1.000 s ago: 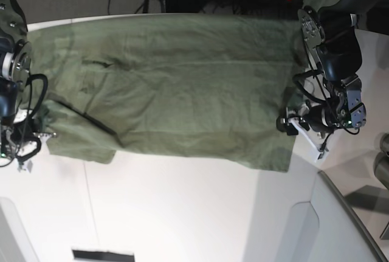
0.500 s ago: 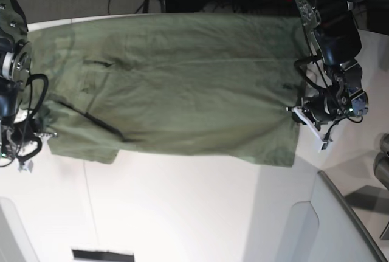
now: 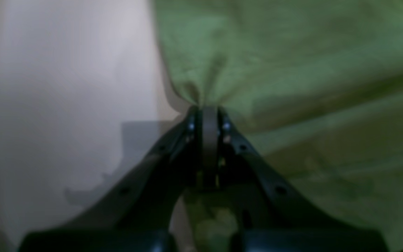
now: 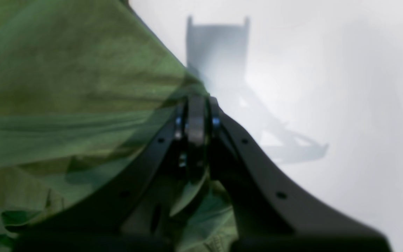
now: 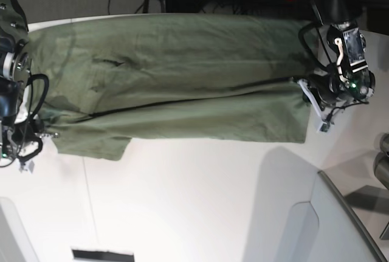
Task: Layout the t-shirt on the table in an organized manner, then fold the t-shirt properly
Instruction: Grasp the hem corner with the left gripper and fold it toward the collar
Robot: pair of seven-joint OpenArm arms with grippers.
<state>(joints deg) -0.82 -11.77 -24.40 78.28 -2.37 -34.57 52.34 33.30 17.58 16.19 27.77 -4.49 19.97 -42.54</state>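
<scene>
Counter [image 5: 194, 201]: white, smooth, fills the lower half of your base view. A thin dark seam runs down it at approx 7 o'clock. Near half is bare white surface.

T-shirt [image 5: 170, 86]: olive green, stretched side to side across the far part of the counter, spanning approx 9 o'clock to 3 o'clock in base view. Fabric lies mostly flat w/ one long dark crease running end to end through the middle, plus small wrinkles toward 10 o'clock. Near edge is uneven; a short flap hangs lower at approx 8 o'clock. Collar and label can't be made out.

Left hand [image 5: 310, 89]: at 3 o'clock in base view, at the shirt's end. In your left wrist view the left hand [image 3: 205, 112] has its jaws pressed together on a pinch of green cloth, w/ fabric gathered into pleats fanning out from the tips toward 12 and 2 o'clock. White counter shows at 9 o'clock of that view. Picture is blurred; fine detail not readable.

Right hand [image 4: 196, 105]: in your right wrist view the jaws are likewise closed tight, gripping the shirt edge. Cloth [image 4: 65, 105] spreads toward 9 o'clock and bunches below the fingers at 6 o'clock; bare counter w/ the hand's shadow at 1 o'clock. In base view the arm sits at 9 o'clock by the shirt's other end; the tips themselves can't be picked out there.
</scene>
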